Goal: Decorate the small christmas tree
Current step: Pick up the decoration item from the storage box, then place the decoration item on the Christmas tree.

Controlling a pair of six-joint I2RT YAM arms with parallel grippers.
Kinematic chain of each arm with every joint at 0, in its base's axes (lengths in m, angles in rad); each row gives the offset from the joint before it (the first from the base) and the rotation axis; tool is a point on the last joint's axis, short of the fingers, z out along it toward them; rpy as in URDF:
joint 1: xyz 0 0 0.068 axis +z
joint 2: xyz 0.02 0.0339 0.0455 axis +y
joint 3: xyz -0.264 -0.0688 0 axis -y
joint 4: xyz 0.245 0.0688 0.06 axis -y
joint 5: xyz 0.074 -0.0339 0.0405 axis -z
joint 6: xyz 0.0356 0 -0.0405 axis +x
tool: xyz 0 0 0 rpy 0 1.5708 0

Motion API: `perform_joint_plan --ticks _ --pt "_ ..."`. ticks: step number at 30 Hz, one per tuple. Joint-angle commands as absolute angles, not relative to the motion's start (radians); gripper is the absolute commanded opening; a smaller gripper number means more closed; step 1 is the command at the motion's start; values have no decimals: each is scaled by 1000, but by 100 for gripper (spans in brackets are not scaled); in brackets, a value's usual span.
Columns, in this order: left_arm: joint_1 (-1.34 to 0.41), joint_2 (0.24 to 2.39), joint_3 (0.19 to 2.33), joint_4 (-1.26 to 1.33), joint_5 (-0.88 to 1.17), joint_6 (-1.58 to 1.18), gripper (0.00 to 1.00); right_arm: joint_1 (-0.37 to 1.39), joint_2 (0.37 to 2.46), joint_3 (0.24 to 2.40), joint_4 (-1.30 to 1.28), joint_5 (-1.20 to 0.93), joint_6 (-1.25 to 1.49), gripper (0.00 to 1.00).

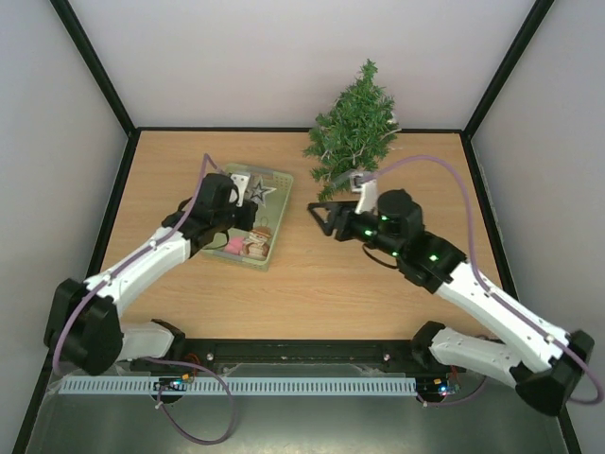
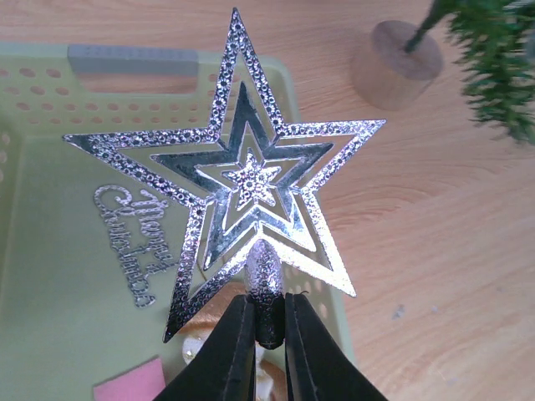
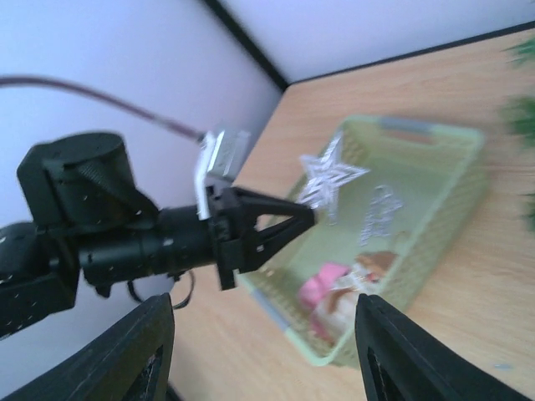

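My left gripper (image 2: pixel 269 322) is shut on the stem of a silver star topper (image 2: pixel 253 182), holding it upright above the right part of the pale green basket (image 2: pixel 50 276). From above, the star (image 1: pixel 262 193) hangs over the basket's far right corner at the left gripper (image 1: pixel 250 196). The small christmas tree (image 1: pixel 354 123) stands at the back right on a round wooden base (image 2: pixel 395 52). My right gripper (image 1: pixel 321 216) is open with nothing in it, just in front of the tree and pointing left. Its view shows the star (image 3: pixel 330 177) and the left gripper (image 3: pixel 305 215).
In the basket (image 1: pixel 282 213) lie a silver "Merry Christmas" lettering (image 2: pixel 129 242), a pink piece (image 3: pixel 322 288) and a small brown-and-white figure (image 1: pixel 255 244). Bare wooden tabletop separates basket and tree. Black frame posts and white walls enclose the table.
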State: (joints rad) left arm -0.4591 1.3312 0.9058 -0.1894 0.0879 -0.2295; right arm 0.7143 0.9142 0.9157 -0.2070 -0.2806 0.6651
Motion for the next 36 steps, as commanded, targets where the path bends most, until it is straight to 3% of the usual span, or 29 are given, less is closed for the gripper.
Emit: perform_joint_plan --ticks 1,7,15,27,32,36 --pt "-477 1202 844 -147 185 -189 8 847 1048 1023 -154 -272 639 58" --pt "-482 1038 766 -136 269 -178 8 851 1198 1144 -155 -303 590 51" --pt "-484 911 713 -126 384 -127 8 838 1424 1370 -297 -357 593 52" --pt "-486 806 689 -85 400 -126 7 805 1444 1327 -197 -466 681 51" --pt "-486 804 694 -70 409 -133 8 804 1437 1281 -107 -570 734 41" --pt "-486 807 697 -60 409 -137 8 803 1421 1261 -80 -566 734 20"
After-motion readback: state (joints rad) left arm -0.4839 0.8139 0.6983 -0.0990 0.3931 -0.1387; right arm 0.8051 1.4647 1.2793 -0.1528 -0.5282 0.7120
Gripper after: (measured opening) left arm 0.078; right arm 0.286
